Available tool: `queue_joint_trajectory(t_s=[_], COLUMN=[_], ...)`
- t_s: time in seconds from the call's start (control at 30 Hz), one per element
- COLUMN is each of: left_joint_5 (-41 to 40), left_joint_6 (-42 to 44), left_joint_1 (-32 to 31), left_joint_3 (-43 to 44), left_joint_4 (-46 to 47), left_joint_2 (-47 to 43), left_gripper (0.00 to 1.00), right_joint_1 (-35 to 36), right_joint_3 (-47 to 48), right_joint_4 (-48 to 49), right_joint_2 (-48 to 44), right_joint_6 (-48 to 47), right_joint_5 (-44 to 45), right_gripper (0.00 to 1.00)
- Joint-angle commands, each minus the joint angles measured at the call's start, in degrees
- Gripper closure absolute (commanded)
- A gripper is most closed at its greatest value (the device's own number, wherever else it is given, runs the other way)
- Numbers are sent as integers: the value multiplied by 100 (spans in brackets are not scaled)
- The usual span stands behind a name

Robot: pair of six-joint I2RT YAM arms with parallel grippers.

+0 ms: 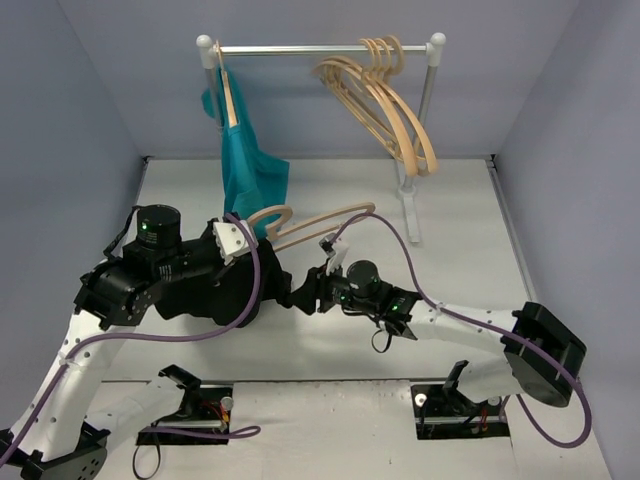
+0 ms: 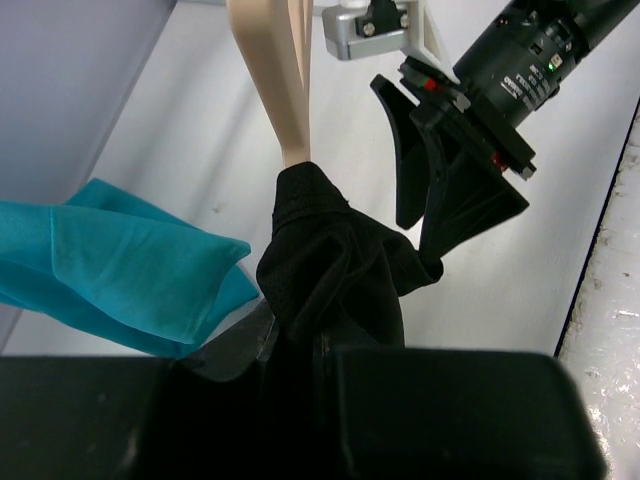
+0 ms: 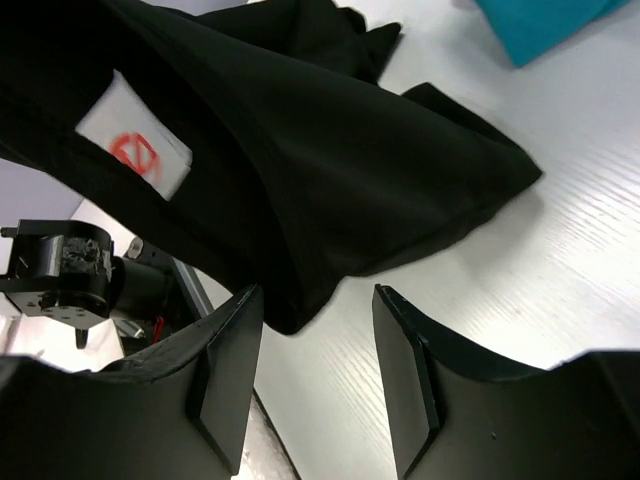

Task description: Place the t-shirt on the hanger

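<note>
Directly ahead of right pincer (image 3: 318, 300), t-shirt (image 3: 300, 170).

We cannot see the fingertips of the left gripper (image 2: 300, 362) or the lower end of the hanger (image 2: 270, 80), both buried in the bunched t-shirt (image 2: 330, 260), while the teal garment (image 2: 110, 270) runs off the left wrist view's left edge and the t-shirt overruns the right wrist view's top.

Bright, even light; the t-shirt (image 3: 300, 150) reads black.
</note>
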Motion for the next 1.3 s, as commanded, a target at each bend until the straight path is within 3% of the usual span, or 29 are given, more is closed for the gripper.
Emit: queue_joint_trajectory(t_s=[0.0, 0.63, 0.7, 0.77, 0.8, 0.87, 0.93, 1.27], left_joint_5=[161, 196, 210, 186, 184, -118, -329, -377], left_joint_6=[-57, -86, -93, -109, -125, -205, -397, -1098], left_joint_1=[24, 33, 33, 33, 33, 25, 24, 24], left_joint_3=[6, 6, 6, -2, -11, -58, -188, -951], left_joint_4=[549, 558, 558, 550, 549, 552, 598, 707], left_joint_2=[-6, 106, 85, 32, 14, -107, -203, -924], left_gripper=[100, 100, 100, 100, 100, 100, 100, 100], right_joint_1=[145, 303, 302, 295, 279, 48, -164, -1544], right_joint_3=[432, 379, 321, 230, 172, 44, -65, -382], right_joint_4=[1173, 1508, 1550, 1549, 1549, 1442, 1125, 167], right_joint_2=[257, 947, 973, 916, 856, 699, 532, -764], right_joint_6=[-19, -148, -138, -161, -163, -279, -345, -609], right_joint_5=[237, 575, 659, 924, 937, 1013, 974, 393], right_gripper=[55, 56, 60, 74, 75, 91, 100, 100])
